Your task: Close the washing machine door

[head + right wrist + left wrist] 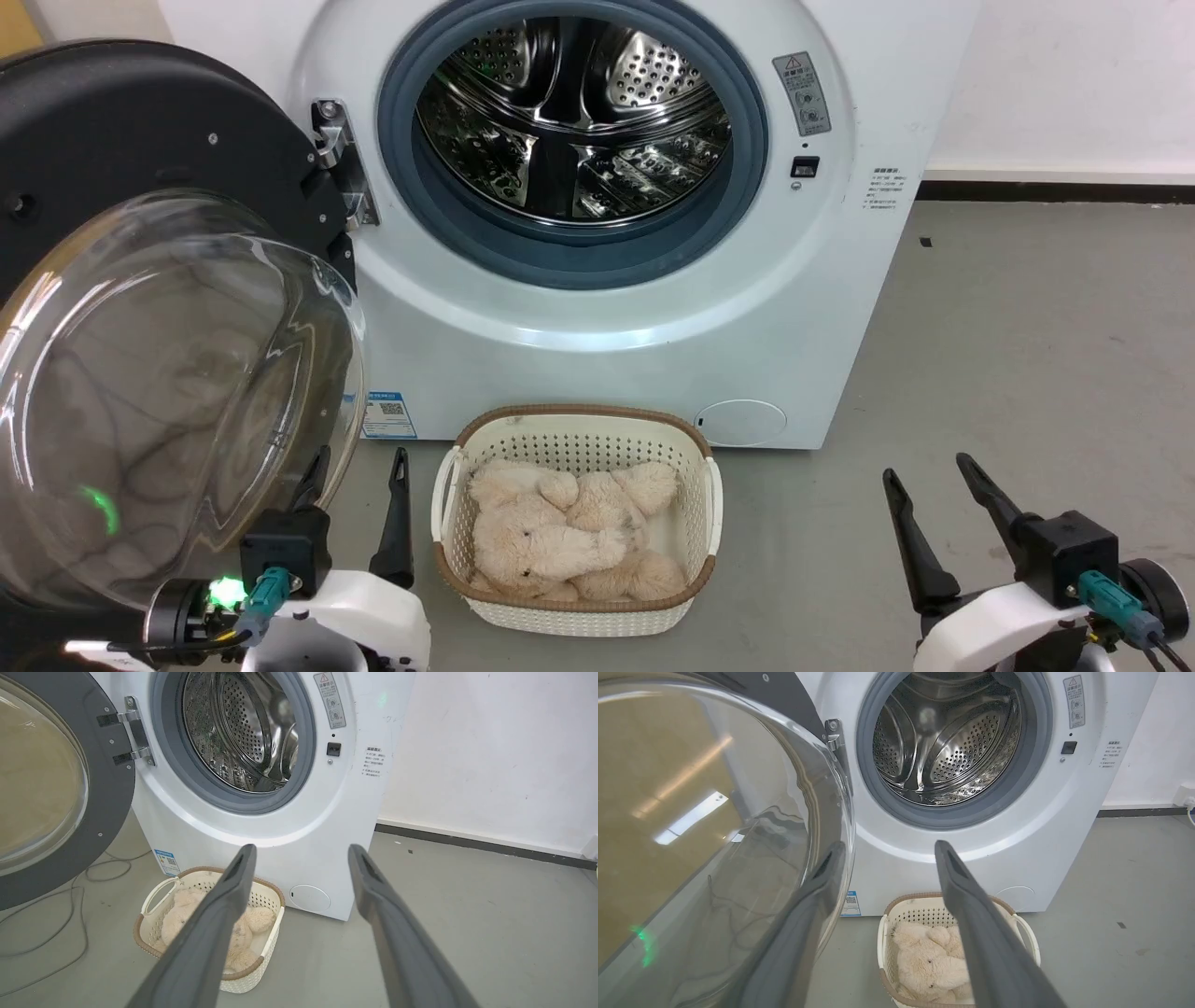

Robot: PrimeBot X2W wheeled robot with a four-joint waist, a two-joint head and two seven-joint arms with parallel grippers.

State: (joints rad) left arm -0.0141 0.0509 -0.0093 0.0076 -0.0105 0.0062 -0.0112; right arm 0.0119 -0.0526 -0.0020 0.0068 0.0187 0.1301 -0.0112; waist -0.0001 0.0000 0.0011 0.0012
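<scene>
The white washing machine (653, 317) stands before me with its grey-ringed opening and steel drum (569, 112) exposed. The washing machine door (140, 168) is swung wide open to the left on its hinge (341, 163), its clear glass bowl (177, 392) bulging toward me. My left gripper (359, 471) is open at the lower left, its left finger beside the glass bowl's rim (845, 826); touching cannot be told. My right gripper (929, 471) is open at the lower right, over bare floor. The door (60, 788) also shows in the right wrist view.
A cream perforated basket (695, 439) holding a beige plush toy (560, 541) sits on the grey floor right in front of the machine, between my grippers. Cables (70, 905) lie on the floor under the door. A white wall (1074, 84) runs to the right.
</scene>
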